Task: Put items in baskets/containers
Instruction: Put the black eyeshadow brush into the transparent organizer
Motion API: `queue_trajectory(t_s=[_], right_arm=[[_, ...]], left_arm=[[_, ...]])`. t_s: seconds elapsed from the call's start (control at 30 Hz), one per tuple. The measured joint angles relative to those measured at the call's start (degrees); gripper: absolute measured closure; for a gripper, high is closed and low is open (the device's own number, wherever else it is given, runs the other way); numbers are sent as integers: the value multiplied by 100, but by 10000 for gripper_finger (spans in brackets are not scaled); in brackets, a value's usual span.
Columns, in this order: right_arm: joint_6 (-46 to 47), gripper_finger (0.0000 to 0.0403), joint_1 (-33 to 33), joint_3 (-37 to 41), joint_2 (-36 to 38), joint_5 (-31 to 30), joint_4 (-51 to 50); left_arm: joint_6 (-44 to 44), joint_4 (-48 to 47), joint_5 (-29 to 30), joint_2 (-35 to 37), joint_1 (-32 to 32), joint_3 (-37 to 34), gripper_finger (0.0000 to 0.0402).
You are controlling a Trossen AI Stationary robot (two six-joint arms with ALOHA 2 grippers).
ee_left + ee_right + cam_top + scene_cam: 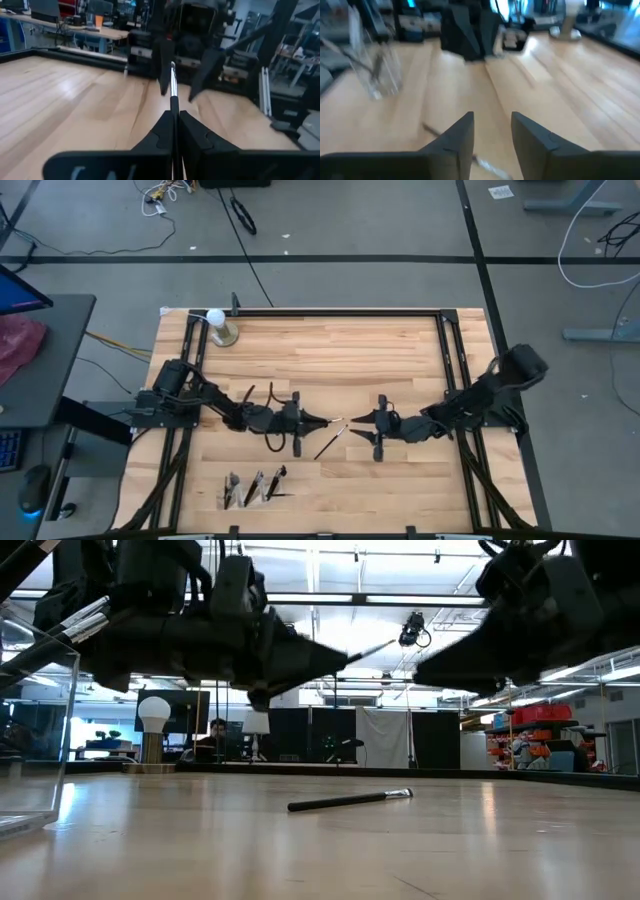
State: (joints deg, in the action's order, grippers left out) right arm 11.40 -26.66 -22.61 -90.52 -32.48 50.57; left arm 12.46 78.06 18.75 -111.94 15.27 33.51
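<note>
Your wooden surface (330,355) sits in the lower middle of the overhead view, framed by a dark rail, and both dark arms reach in toward its middle from opposite sides.

The left arm (215,402) comes in from the left edge. Its left end effector (320,421) sits near the centre of the surface, raised above it, and its fingers (192,135) are pressed together on a thin makeup brush (173,85). That held brush sticks straight out past the fingertips toward the other arm, silvery ferrule forward; in the low view you see it as a pale sliver (370,648) well clear of the wood.

The right arm (470,405) comes in from the right edge. Your right end effector (356,418) faces the left one, just beside the held brush's tip, also raised. Its fingers (460,137) stand apart with nothing between them.

The clear organizer (250,487) stands near the front edge, left of centre, with several brushes leaning in its compartments.

A white ball on a metal stand (219,327) sits at the far left corner.

One loose brush (330,439) lies flat on the surface, slanted, just below the two end effectors and touching neither.
</note>
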Motion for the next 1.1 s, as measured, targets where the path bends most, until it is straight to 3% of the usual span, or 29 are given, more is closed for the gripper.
queue_trajectory(t_s=[0.13,0.3,0.63,0.9,1.1], right_arm=[[-382,246,108,-1,-762,-2,1688],[-484,237,213,-44,-1224,-5,2809],[-904,281,211,-462,-1239,2,2909],[-817,386,207,-518,-1237,25,2455],[-626,387,207,-522,-1127,22,2184]], left_arm=[[-42,0,-18,2,0,179,384],[-179,-17,-100,9,-4,332,387],[-181,-87,-125,11,-9,398,384],[-198,-155,-125,15,-5,396,375],[-275,-216,-13,15,-3,397,369]])
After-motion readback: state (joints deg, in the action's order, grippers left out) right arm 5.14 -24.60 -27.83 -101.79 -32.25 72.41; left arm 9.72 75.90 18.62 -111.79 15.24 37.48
